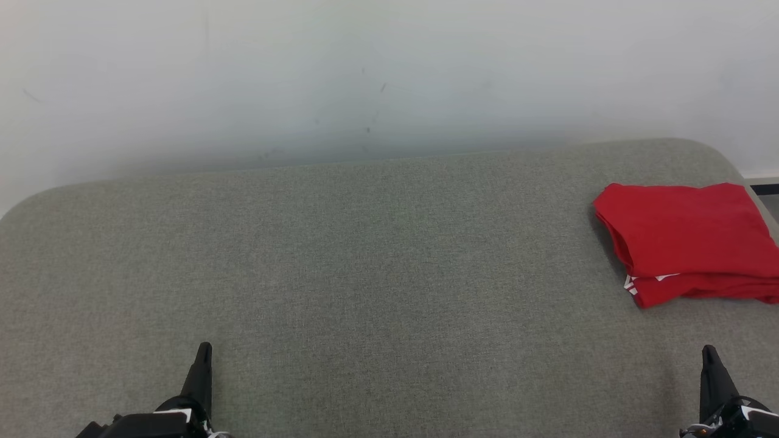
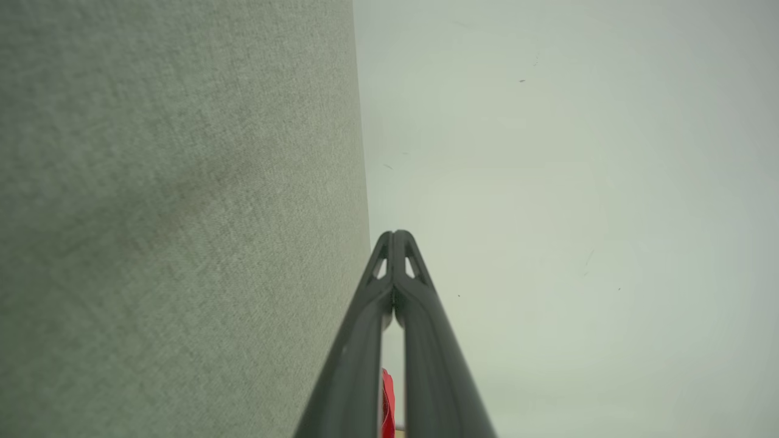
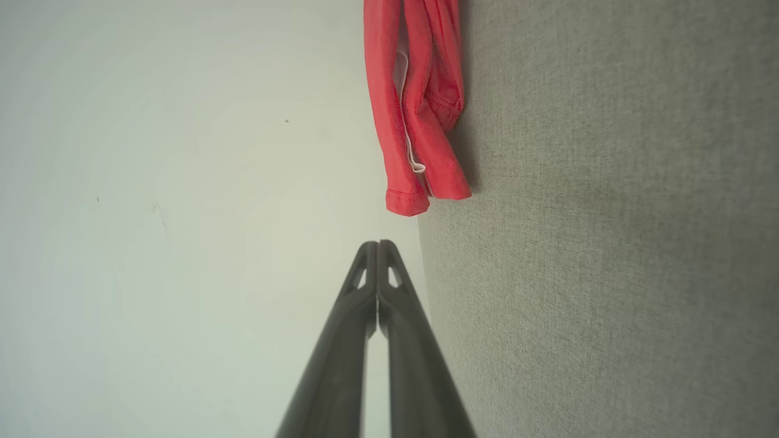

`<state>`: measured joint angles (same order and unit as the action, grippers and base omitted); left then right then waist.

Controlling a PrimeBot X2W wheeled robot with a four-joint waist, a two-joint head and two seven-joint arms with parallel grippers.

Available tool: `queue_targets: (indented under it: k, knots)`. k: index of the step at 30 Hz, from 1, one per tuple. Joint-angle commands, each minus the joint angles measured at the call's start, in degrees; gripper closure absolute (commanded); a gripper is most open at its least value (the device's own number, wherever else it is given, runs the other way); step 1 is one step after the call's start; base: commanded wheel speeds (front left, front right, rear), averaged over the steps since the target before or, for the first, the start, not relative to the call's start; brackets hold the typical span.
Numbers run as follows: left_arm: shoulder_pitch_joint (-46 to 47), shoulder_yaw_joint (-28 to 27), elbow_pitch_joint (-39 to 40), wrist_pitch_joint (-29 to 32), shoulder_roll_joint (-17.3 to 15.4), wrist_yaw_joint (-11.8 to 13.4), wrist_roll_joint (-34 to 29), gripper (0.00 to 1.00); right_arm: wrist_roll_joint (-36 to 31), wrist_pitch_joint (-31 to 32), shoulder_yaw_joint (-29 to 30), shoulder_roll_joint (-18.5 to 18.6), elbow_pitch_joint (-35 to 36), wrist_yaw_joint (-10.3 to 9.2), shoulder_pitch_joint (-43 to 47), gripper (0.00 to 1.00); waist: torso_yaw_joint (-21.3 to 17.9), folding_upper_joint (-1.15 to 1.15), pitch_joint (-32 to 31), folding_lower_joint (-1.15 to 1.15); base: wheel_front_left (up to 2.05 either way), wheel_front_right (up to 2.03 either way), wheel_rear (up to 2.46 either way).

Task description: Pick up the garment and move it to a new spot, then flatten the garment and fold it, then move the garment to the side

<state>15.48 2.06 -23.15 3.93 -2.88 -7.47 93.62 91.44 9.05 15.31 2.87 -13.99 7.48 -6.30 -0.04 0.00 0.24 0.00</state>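
Facing a pale wall (image 1: 365, 73) across the top of the head view. Looking down on a grey bench (image 1: 365, 274) spanning the lower frame, bearing just the red garment (image 1: 688, 240), lying folded in a neat stack at the right edge. Judging the picking up, flattening, folding and moving aside as likely done, with little left. Seeing the left gripper (image 1: 204, 348) at lower left and the right gripper (image 1: 708, 351) at lower right, fingers pressed together, gripping nothing, well apart from the garment.
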Motion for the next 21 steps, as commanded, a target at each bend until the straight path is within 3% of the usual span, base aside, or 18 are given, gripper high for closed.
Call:
queue_targets:
  k: [1, 21]
  knots:
    - [0.36, -0.05, -0.06, -0.05, 0.02, -0.18, 0.21, 1.00, 0.11, 0.02, -0.03, 0.01, -0.10, 0.02, 0.24, 1.00, 0.00, 0.00, 0.00, 0.00, 0.00, 0.00, 0.00]
    - [0.35, -0.05, -0.04, -0.05, 0.02, -0.18, 0.21, 1.00, 0.11, 0.02, -0.03, 0.01, -0.10, 0.02, 0.24, 1.00, 0.00, 0.00, 0.00, 0.00, 0.00, 0.00, 0.00]
